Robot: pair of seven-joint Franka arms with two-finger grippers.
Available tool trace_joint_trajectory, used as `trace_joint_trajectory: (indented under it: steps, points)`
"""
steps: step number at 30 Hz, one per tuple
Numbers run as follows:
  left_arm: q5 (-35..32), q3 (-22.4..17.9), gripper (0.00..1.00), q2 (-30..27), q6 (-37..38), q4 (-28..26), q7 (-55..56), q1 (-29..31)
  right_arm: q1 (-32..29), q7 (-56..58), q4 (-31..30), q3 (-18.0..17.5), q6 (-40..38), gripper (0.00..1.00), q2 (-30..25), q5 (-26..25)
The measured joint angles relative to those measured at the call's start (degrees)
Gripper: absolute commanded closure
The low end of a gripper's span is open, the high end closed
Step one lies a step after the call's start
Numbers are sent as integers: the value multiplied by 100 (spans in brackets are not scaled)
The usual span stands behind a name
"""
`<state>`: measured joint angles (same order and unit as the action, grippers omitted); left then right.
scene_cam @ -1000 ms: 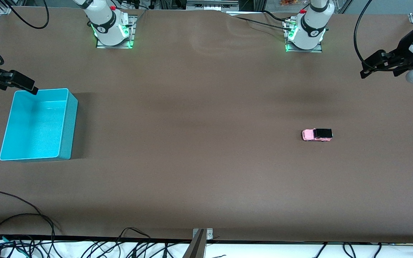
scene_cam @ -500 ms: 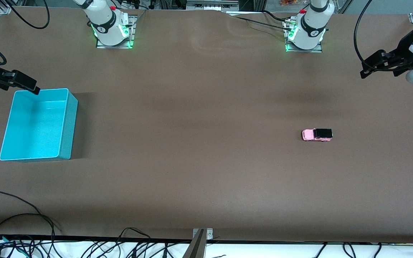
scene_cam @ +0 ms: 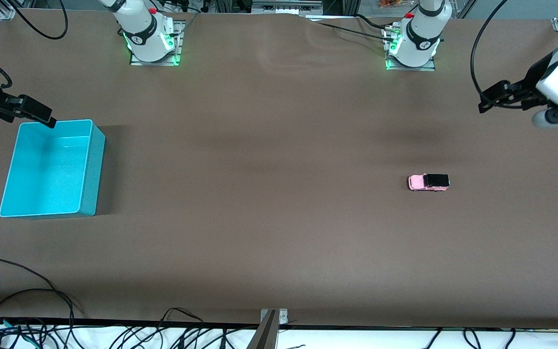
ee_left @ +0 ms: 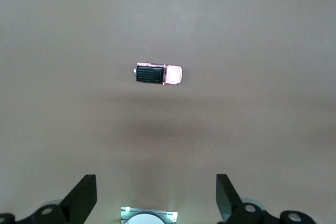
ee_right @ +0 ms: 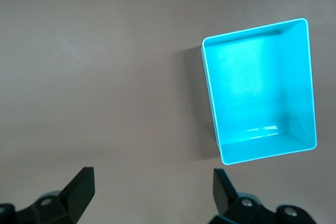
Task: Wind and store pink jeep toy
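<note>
Brown matting covers the long table (scene_cam: pixel 279 232), with loose black cables (scene_cam: pixel 22 310) along the edge nearest the front camera and both arm bases lit green at the other edge. The pink jeep toy (scene_cam: pixel 428 182) stands on its wheels on the bare mat toward the left arm's end, its black roof panel facing up; the left wrist view also shows it (ee_left: pixel 158 74) alone on the mat. A turquoise bin (scene_cam: pixel 90 165) sits toward the right arm's end, well apart from the toy, and the right wrist view shows nothing inside it (ee_right: pixel 260 93). The left arm reaches in from the table's end, its left gripper (scene_cam: pixel 494 96) up in the air over the mat, well apart from the toy, fingers spread wide and holding nothing. The right gripper (scene_cam: pixel 37 115) hangs high over the mat beside the bin, fingers likewise spread wide apart and empty
</note>
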<state>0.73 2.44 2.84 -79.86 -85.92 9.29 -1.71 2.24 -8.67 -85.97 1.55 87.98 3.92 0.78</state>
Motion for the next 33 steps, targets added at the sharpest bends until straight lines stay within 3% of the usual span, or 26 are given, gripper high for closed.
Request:
trace_joint_trajectory:
  steps: [9, 21, 33]
  points:
    - [0, 0, 0, 466, -348, -84, 0, -7, 0, -1, 0, 0, 3, 0, 0, 0]
    - [0, 9, 0, 607, -2307, -1674, -4, -44, 2, -9, 0, 0, 24, 0, 2, 0]
    - [-1, 5, 0, 617, -3675, -2618, -4, -42, 19, -14, 0, -5, 152, 0, 7, 0]
